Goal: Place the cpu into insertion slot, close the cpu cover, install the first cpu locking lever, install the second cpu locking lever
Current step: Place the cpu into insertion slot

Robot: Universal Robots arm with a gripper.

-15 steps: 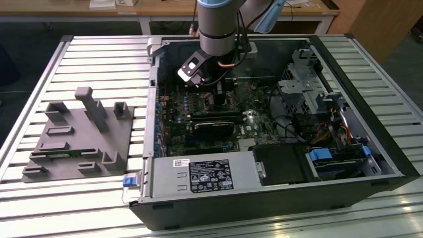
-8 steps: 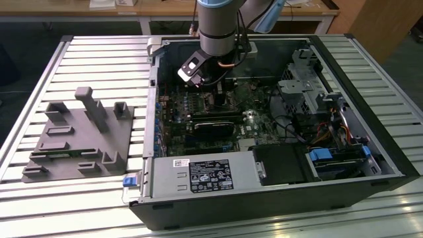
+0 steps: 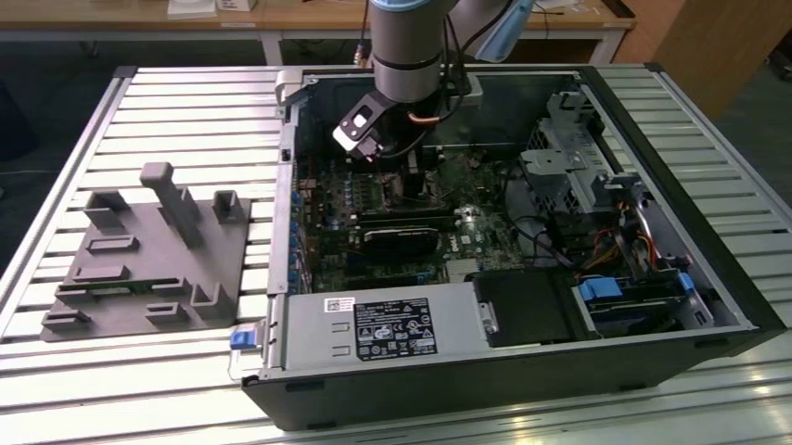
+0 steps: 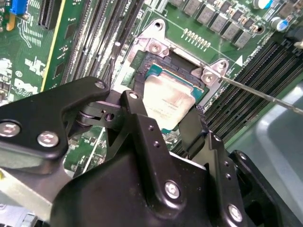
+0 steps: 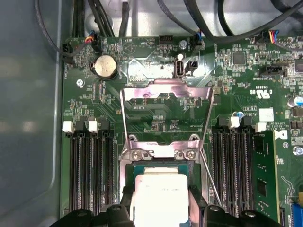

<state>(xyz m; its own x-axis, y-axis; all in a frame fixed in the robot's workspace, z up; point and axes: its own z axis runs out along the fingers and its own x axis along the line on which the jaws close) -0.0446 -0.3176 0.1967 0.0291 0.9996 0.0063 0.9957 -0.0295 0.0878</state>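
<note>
Black two-finger gripper (image 4: 165,120) is clenched on the small flat square cpu with dull silver-grey metal top (image 4: 168,99); one finger (image 4: 136,106) sits on one chip edge and the other on the opposite edge. In the first wrist view the cpu (image 5: 161,194) sits squarely over the small square insertion slot with thin metal rim (image 5: 137,168). Cannot tell if it is fully seated or hovering just above.

The thin silvery metal cpu cover frame with square window (image 5: 165,86) is flipped open on the far side of the slot, clear of the chip. A thin wire locking lever (image 5: 208,177) is swung out beside the slot, and the same wire runs off past the memory slots in the second wrist view (image 4: 265,94).

In the exterior view the gripper (image 3: 393,171) is down inside the open black computer case (image 3: 495,389), at the far part of the green motherboard (image 3: 371,255). The case lies on the slatted aluminium bench (image 3: 185,120), with a grey plastic fixture block (image 3: 148,269) at the exterior view's left.

Step in hand, as I judge it: placing the cpu.
- Keep the chip flat and its edges parallel to the slot rim.
- Lower it straight with no sideways drag, since the socket contacts are delicate.
- Use no pressing force.
- Let go only once it lies level all round.
- Keep the fingers off the lever wire and the raised cover.
</note>
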